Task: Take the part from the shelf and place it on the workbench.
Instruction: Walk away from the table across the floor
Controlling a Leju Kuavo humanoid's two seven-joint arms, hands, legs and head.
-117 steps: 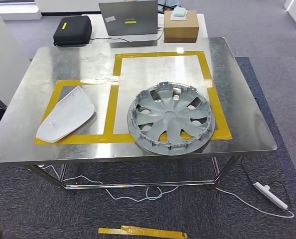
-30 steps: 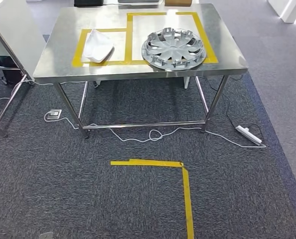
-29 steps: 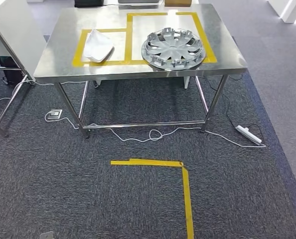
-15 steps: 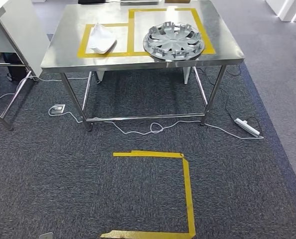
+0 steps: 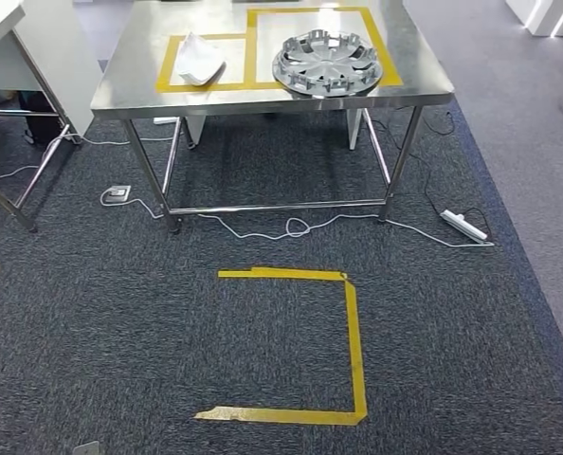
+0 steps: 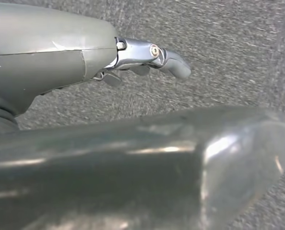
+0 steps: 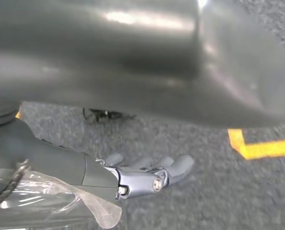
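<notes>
A grey wheel cover (image 5: pixel 326 63) lies on the steel workbench (image 5: pixel 128 90), inside the larger yellow-taped outline. A white curved panel (image 5: pixel 199 58) lies in the smaller taped outline to its left. My left hand (image 6: pixel 148 56) hangs over the dark carpet with its fingers stretched out and nothing in it. My right hand (image 7: pixel 148 175) hangs the same way above the carpet, fingers extended and empty. Both hands are far from the workbench.
Yellow tape (image 5: pixel 354 351) marks a partial square on the carpet in front of the workbench. A white cable (image 5: pixel 293 227) and a power strip (image 5: pixel 464 226) lie under and right of it. Another table (image 5: pixel 21 57) stands at the left.
The camera has backed away from the workbench: the table has shrunk toward the top of the picture and more of the taped floor square has come into view. The parts lie as before.
</notes>
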